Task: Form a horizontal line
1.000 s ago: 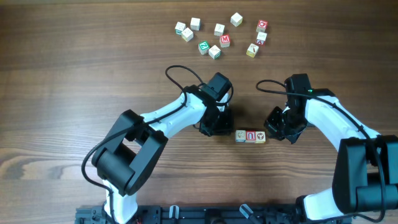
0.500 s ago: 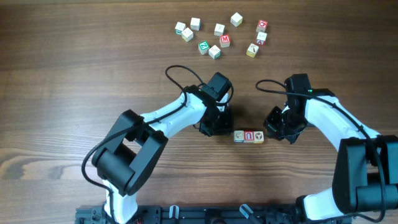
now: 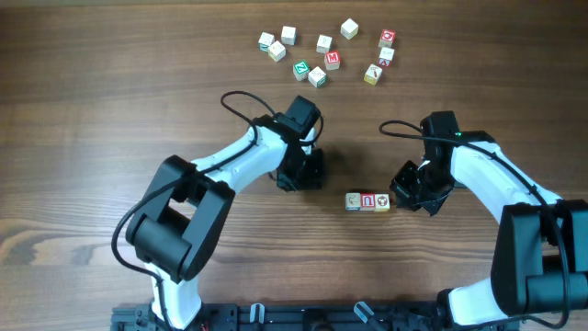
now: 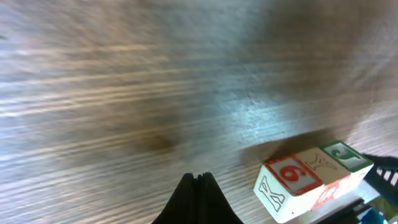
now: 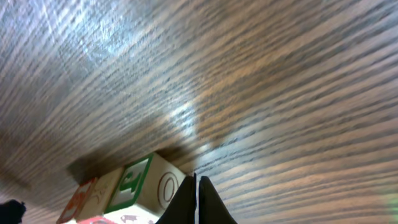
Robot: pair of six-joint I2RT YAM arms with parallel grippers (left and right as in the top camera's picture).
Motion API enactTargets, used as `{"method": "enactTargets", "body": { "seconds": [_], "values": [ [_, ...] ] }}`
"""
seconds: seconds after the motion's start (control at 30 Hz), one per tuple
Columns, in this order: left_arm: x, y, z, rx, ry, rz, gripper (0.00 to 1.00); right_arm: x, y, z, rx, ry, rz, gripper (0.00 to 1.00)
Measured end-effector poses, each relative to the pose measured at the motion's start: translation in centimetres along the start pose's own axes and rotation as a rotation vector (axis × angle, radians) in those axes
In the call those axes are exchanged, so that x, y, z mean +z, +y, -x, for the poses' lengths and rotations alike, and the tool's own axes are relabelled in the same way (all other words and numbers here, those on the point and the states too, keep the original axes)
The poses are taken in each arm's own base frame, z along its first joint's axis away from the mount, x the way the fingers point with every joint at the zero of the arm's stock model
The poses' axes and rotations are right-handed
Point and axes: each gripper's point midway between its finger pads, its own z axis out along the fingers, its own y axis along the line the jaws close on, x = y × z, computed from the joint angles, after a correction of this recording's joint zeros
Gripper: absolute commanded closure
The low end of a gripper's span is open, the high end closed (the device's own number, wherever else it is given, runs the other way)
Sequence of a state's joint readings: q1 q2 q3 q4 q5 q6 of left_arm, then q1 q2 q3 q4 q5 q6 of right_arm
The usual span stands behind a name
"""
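- My left gripper (image 3: 301, 175) sits over bare wood to the left of centre. On its wrist camera the fingers (image 4: 198, 186) are pressed tip to tip with only a thin seam between them and nothing held.
- Up at the far edge of the table (image 3: 110, 110) I see the loose blocks (image 3: 322, 51), a scatter of about ten small cubes with red, green and yellow faces. They lie well apart from both grippers.
- The row of three blocks (image 3: 368, 200) lies side by side along a left-to-right line, each cube touching its neighbour. A strip of bare wood separates it from my left gripper. On the left wrist camera the row (image 4: 311, 177) shows at lower right, its nearest cube topped with a red figure.
- My right gripper (image 3: 404, 193) is just beside the right end of the row. Its jaws are clenched with nothing between them, and the fingers (image 5: 195, 190) meet at a point.
- On the right wrist camera the end cube (image 5: 149, 186), green-bordered with a circle on its side face, sits right next to those tips. I cannot tell whether they touch it.
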State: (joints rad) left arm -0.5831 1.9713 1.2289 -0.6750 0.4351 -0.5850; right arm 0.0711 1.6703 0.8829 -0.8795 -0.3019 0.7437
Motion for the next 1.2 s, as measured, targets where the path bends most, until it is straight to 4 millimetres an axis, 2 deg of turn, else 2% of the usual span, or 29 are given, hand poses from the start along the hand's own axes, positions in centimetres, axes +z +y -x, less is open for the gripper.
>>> {"method": "enactTargets", "body": {
  "seconds": [0.3, 0.8, 1.1, 1.2],
  "values": [
    [-0.3, 0.9, 0.2, -0.019, 0.002, 0.016, 0.96, 0.0, 0.5, -0.4, 0.000, 0.026, 0.028, 0.95],
    [-0.3, 1.1, 0.3, -0.020, -0.001, 0.026, 0.96, 0.0, 0.8, -0.8, 0.000, 0.045, 0.049, 0.95],
    [-0.3, 1.1, 0.3, -0.020, -0.002, 0.027, 0.96, 0.0, 0.0, 0.9, 0.015, -0.042, -0.007, 0.96],
    [-0.3, 1.4, 0.5, -0.020, -0.014, 0.042, 0.96, 0.0, -0.7, 0.4, 0.026, -0.024, -0.039, 0.96]
  ]
}}
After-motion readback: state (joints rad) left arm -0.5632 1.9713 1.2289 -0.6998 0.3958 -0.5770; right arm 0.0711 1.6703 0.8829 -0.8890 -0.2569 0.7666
